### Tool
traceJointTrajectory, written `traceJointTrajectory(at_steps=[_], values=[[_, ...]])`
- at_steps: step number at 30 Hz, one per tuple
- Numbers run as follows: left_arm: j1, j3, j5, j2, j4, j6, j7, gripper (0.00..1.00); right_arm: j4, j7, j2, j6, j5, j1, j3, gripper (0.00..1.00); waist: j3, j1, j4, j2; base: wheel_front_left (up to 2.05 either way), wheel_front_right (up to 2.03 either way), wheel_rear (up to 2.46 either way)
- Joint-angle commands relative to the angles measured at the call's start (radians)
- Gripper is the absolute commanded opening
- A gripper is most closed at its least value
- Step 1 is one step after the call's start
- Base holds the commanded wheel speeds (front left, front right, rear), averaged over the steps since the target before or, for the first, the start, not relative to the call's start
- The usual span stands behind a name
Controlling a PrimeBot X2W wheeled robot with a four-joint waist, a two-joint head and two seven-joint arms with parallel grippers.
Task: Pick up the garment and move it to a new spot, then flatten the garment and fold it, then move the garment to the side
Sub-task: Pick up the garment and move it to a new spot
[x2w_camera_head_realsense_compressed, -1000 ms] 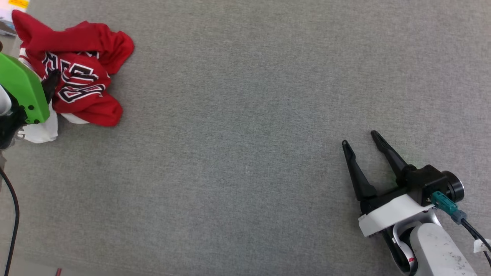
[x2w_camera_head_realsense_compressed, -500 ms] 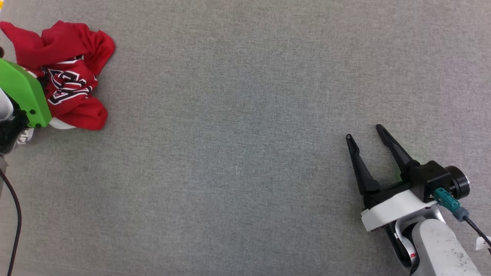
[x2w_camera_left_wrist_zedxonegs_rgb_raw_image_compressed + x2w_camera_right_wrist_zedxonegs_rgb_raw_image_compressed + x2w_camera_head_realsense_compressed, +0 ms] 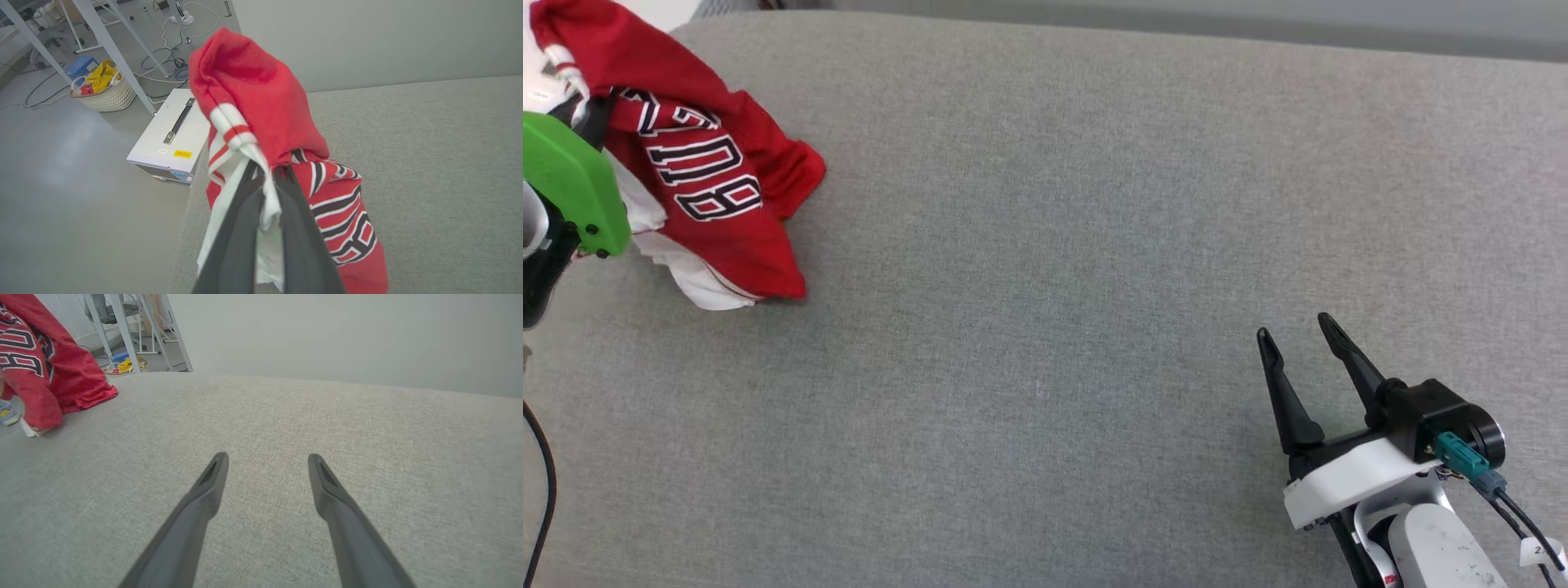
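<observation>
Logged left gripper [image 3: 267,171] closed tight, with both fingers pinching a bunch of the garment [image 3: 719,204] at a white sleeve with red-and-white striped trim. Noted, in left wrist view, a red fold flopped over above the fingertips and the lettered chest panel hanging to the right of the fingers. Placed the garment at the far left end of the grey fabric surface [image 3: 1054,327], near the left edge, with the upper part raised in the grip. Saw the lower red folds and a white edge draped down to the surface. Read black-and-white outlined characters on the red cloth in head view, partly creased. Spotted the green cover [image 3: 572,188] of the left arm just beside the garment, overlapping its left side. Logged right gripper [image 3: 1294,327] at lower right with fingers spread wide apart and nothing between them, tips low over bare grey fabric, well apart from the garment. Recorded off the surface, in left wrist view, a white box [image 3: 171,139] with a handle on the floor and a pale basket [image 3: 104,96] farther back.
</observation>
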Motion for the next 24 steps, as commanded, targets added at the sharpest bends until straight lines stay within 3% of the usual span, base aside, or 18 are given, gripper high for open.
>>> traceJointTrajectory(at_steps=[1, 7, 13, 20, 24], values=[[0.008, -0.008, 0.015, 0.008, -0.028, 0.0, -0.007, 0.0, 0.002, -0.002, 0.009, -0.001, 0.011, 0.017, -0.004, 1.0, -0.087, 0.0, -0.006, 0.0, 0.0, 0.0, 0.0], [-0.027, -0.049, 0.054, -0.017, -0.152, 0.004, -0.009, 0.0, 0.01, -0.002, 0.032, -0.001, 0.017, 0.043, -0.004, 1.0, -0.151, 0.0, -0.045, 0.0, 0.0, 0.0, 0.0], [-0.079, -0.113, 0.091, -0.064, -0.208, 0.002, -0.011, 0.0, 0.019, -0.002, 0.056, -0.001, 0.008, 0.059, -0.03, 1.0, -0.196, 0.0, -0.136, 0.0, 0.0, 0.0, 0.0], [-0.181, -0.214, 0.106, -0.156, -0.184, -0.002, -0.027, 0.0, 0.03, -0.002, 0.069, -0.001, -0.015, 0.067, -0.116, 1.0, -0.207, 0.0, -0.265, 0.0, 0.0, 0.0, 0.0], [-0.259, -0.247, 0.101, -0.227, -0.124, -0.002, -0.088, 0.0, 0.027, -0.002, 0.071, -0.001, 0.011, 0.065, -0.121, 1.0, -0.196, 0.0, -0.336, 0.0, 0.0, 0.0, 0.0]])
